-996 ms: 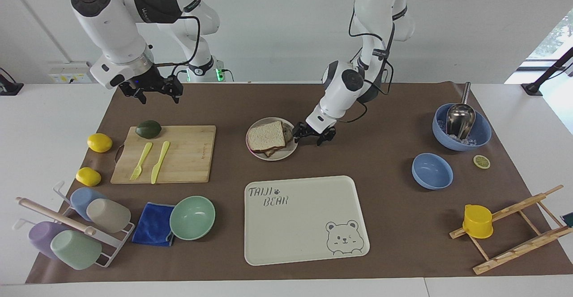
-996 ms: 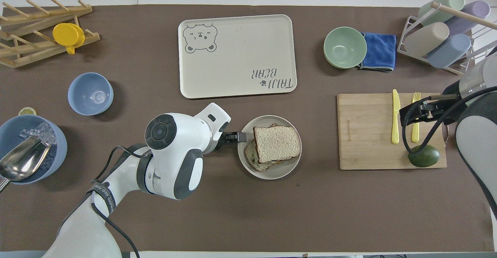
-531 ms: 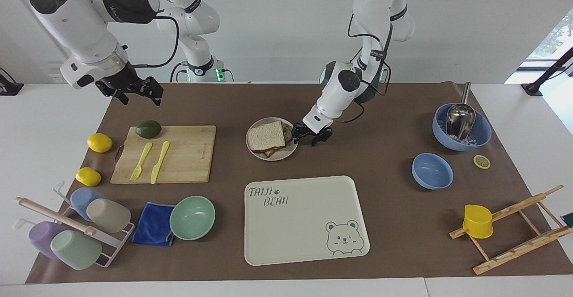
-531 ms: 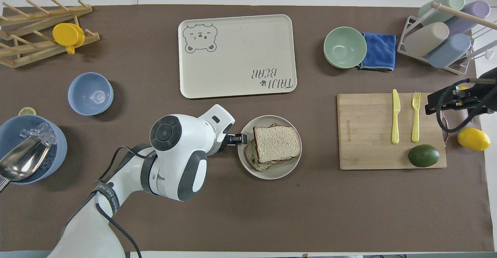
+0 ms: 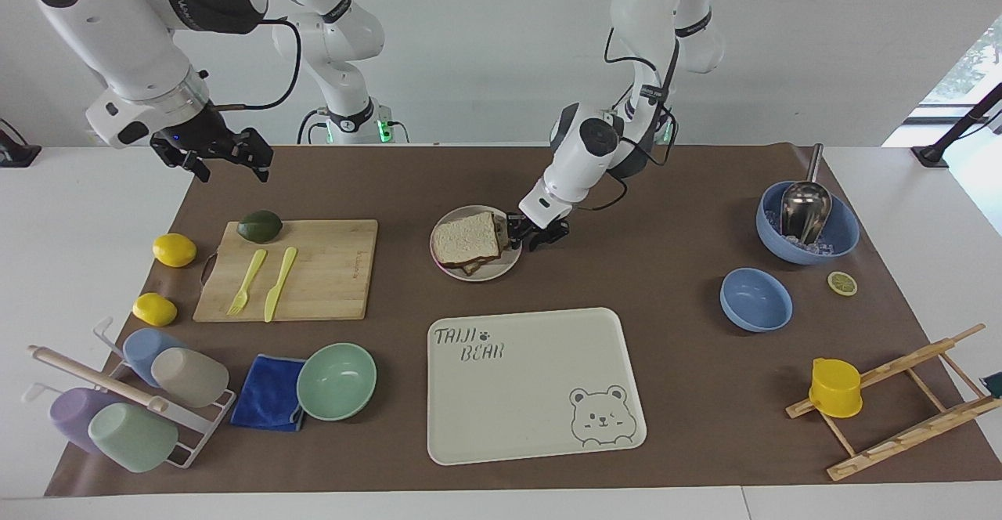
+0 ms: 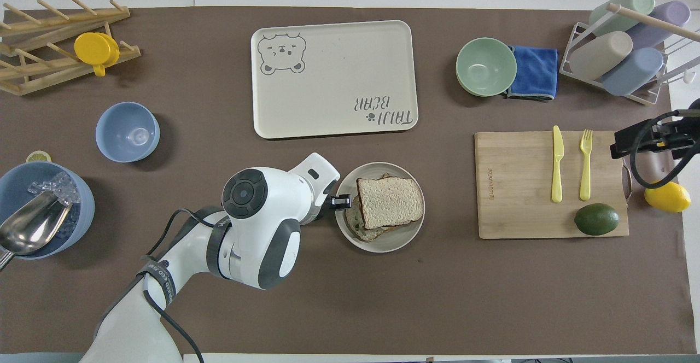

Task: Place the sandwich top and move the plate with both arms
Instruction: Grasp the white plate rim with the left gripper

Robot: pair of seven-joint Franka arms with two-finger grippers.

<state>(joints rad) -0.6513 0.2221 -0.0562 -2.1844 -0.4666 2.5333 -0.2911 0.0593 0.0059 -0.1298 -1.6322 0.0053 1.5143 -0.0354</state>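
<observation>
The sandwich top (image 5: 466,238), a plain bread slice, lies on the lower sandwich layers on the round beige plate (image 5: 502,267), near the table's middle. It also shows in the overhead view (image 6: 389,202), on the plate (image 6: 395,239). My left gripper (image 5: 533,232) is low at the plate's rim, on the side toward the left arm's end of the table; it also shows in the overhead view (image 6: 340,202). My right gripper (image 5: 225,164) is open and empty, raised over the table's edge beside the cutting board (image 5: 313,269); it also shows in the overhead view (image 6: 629,140).
The cutting board carries an avocado (image 5: 260,225), a yellow fork and a knife. The bear tray (image 5: 532,383) lies farther from the robots than the plate. A mint bowl (image 5: 337,380), a blue cloth, two lemons, a cup rack, two blue bowls and a wooden rack stand around.
My left gripper has moved in to the plate's rim. My right gripper has risen and swung away from the cutting board toward the right arm's end of the table.
</observation>
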